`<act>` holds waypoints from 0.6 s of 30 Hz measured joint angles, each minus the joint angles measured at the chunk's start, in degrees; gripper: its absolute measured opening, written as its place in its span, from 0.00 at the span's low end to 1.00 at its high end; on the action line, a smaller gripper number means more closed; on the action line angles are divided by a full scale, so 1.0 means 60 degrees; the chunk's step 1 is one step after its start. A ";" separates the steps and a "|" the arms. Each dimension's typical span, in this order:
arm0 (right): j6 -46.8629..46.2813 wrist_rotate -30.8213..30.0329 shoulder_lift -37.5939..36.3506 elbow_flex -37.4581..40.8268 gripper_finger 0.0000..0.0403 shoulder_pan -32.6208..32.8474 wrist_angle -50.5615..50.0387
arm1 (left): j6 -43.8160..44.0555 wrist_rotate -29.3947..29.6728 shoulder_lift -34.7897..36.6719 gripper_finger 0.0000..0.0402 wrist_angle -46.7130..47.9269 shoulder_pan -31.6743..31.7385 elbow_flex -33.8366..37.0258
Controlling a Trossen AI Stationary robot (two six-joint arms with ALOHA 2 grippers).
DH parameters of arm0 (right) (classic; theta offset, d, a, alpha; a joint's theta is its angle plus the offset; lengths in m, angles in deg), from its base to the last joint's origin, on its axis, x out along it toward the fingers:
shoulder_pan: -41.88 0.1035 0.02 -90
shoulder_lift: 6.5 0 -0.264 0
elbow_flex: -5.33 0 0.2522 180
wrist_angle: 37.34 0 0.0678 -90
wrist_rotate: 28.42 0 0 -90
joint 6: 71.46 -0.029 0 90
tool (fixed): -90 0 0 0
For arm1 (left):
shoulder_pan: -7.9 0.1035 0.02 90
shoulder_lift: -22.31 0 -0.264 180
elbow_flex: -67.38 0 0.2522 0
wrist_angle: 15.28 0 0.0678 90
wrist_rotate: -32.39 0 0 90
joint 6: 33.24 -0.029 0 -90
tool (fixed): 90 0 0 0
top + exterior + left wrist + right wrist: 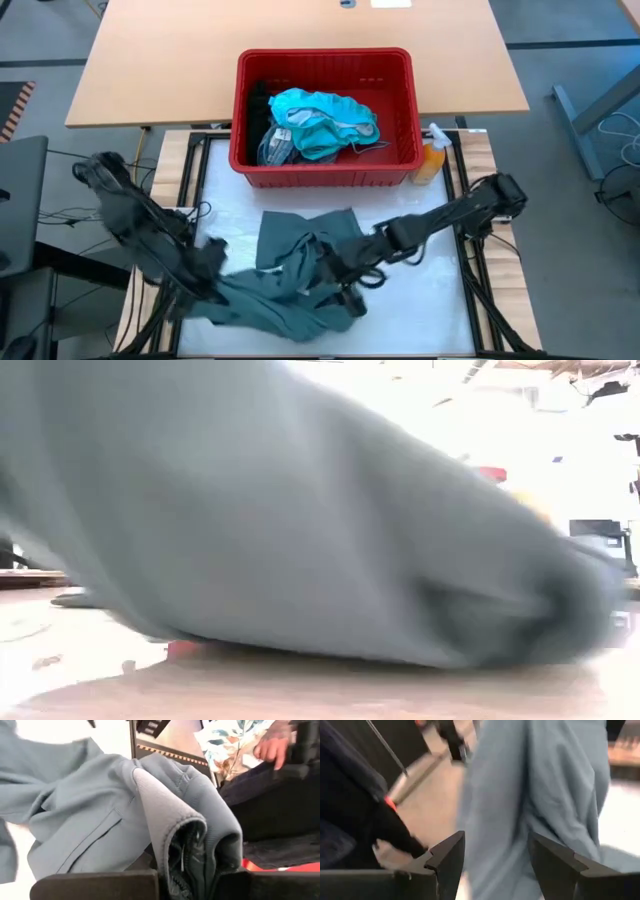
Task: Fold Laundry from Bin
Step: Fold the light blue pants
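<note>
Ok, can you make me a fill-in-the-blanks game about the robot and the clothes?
1. The bin is coloured ____.
2. The grey-green garment is held up over the table, outside the bin, while the bright ____ clothes are inside it.
3. The left gripper is ____ on a fold of the grey-green garment.
4. The right gripper has its fingers ____, with the garment's cloth between them.

Missing words: red; teal; shut; open
</note>
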 joint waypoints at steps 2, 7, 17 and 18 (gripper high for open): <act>0.0001 -0.0003 -0.0387 -0.0201 0.61 -0.0112 -0.0015 | -0.0005 -0.0069 -0.0031 0.05 0.0909 0.0167 -0.1170; 0.0453 -0.1818 -0.1049 -0.0401 0.61 -0.0276 0.0377 | 0.0001 -0.0741 -0.0357 0.05 0.2302 0.0524 -0.3486; 0.1644 -0.0801 0.0855 -0.0570 0.61 -0.1315 0.4200 | 0.1884 -0.4148 -0.1304 0.05 0.3568 0.1488 -0.5181; 0.1409 -0.0328 0.1030 -0.0672 0.61 -0.1458 0.4204 | 0.1901 -0.4387 -0.1436 0.05 0.3544 0.1578 -0.5276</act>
